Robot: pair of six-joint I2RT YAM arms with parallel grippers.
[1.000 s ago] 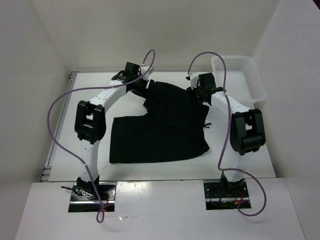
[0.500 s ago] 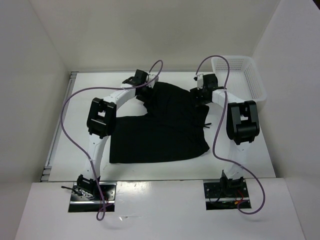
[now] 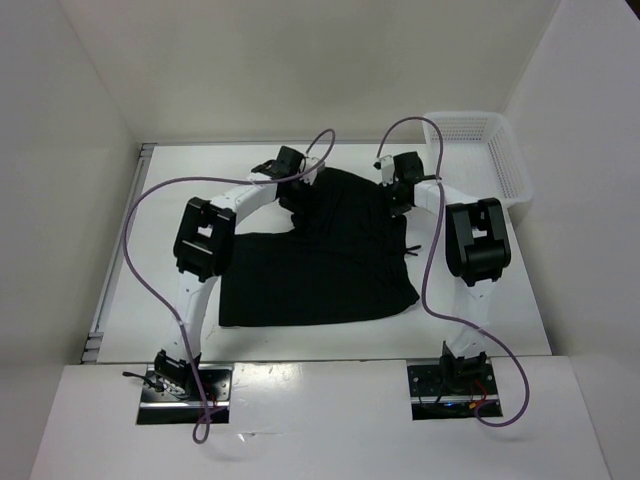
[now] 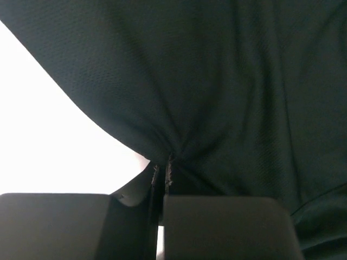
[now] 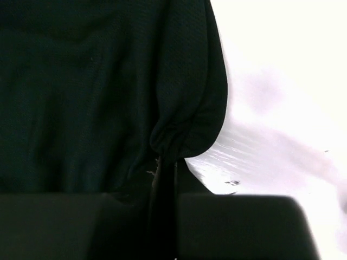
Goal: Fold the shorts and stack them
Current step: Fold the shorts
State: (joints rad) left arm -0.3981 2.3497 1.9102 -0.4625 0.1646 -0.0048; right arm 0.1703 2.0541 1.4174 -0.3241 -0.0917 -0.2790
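The black shorts (image 3: 320,255) lie spread on the white table, one part folded up toward the back. My left gripper (image 3: 296,195) sits at the back left corner of the fabric, and its wrist view shows the jaws shut on a pinched bunch of the shorts (image 4: 217,97), with the left gripper (image 4: 164,169) closed tight. At the back right corner my right gripper (image 3: 399,198) is shut on a gathered fold of the shorts (image 5: 108,86); in its wrist view the right gripper (image 5: 166,162) grips the bunched edge.
A white mesh basket (image 3: 505,160) stands at the back right corner of the table (image 3: 180,250). Purple cables loop above both arms. White walls enclose the table on three sides.
Both grippers have moved inward onto the back edge of the shorts and closed from open onto the fabric. The arms' elbows have shifted toward the centre.
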